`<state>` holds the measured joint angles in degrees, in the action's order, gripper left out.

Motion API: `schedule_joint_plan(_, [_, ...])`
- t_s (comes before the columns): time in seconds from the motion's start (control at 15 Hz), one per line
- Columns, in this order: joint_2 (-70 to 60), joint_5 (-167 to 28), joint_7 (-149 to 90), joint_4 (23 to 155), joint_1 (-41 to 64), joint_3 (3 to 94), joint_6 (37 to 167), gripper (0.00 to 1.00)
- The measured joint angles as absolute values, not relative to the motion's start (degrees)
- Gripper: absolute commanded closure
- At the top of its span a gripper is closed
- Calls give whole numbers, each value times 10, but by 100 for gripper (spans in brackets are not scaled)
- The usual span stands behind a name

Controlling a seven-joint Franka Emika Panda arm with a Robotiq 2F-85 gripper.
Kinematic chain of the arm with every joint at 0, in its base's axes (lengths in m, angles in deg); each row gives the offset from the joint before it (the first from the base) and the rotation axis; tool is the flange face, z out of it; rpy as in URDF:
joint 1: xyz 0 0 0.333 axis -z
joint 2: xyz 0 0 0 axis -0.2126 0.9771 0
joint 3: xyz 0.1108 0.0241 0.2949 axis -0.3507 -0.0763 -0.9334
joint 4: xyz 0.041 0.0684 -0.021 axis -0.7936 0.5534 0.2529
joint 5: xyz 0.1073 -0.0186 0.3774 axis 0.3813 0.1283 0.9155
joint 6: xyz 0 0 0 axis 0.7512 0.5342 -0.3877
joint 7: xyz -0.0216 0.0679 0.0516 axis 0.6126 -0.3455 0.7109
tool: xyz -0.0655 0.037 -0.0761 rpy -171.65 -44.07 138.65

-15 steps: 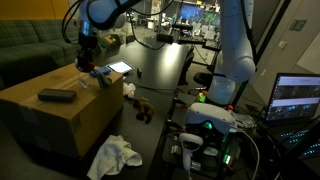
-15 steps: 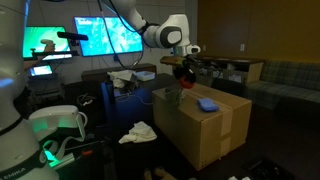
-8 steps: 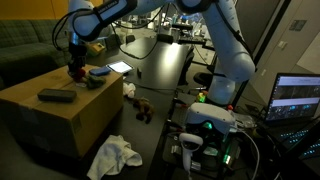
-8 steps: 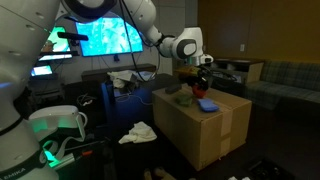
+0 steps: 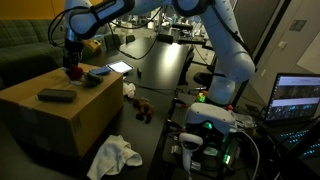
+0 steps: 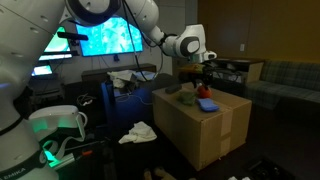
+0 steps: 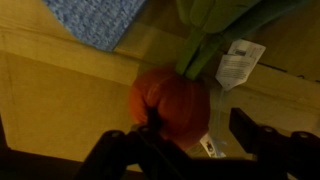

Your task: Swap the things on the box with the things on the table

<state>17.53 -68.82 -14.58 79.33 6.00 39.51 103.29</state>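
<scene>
My gripper [image 7: 190, 146] hangs low over the tan cardboard box [image 5: 55, 118] [image 6: 215, 130]. Its jaws stand open, one on each side of an orange-red plush vegetable [image 7: 172, 103] that lies on the box top. A gap shows between the right finger [image 7: 256, 134] and the plush. Its green leaves [image 7: 215, 28] and white tag [image 7: 240, 62] point toward me. In both exterior views the gripper [image 5: 72, 66] [image 6: 204, 87] sits just above the red plush [image 5: 72, 72] [image 6: 203, 94]. A blue cloth [image 5: 98, 72] [image 6: 207, 104] [image 7: 95, 20] lies beside it. The glossy black table [image 5: 165, 62] stretches behind the box.
A flat black object [image 5: 57, 95] lies on the near part of the box top. A greyish item [image 6: 185, 98] sits beside the plush. A white rag [image 5: 112, 156] [image 6: 137, 131] and a small brown toy [image 5: 142, 110] lie below the box. A green sofa [image 5: 25, 45] stands behind.
The arm moved over the box and came down with the plush. The jaws, shut before, have spread apart, and the plush now rests on the box top.
</scene>
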Motion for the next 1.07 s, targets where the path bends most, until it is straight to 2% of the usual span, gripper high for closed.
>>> schedule_joint_plan(1.07, [165, -695, -85, 843, 29, 348, 1052, 0])
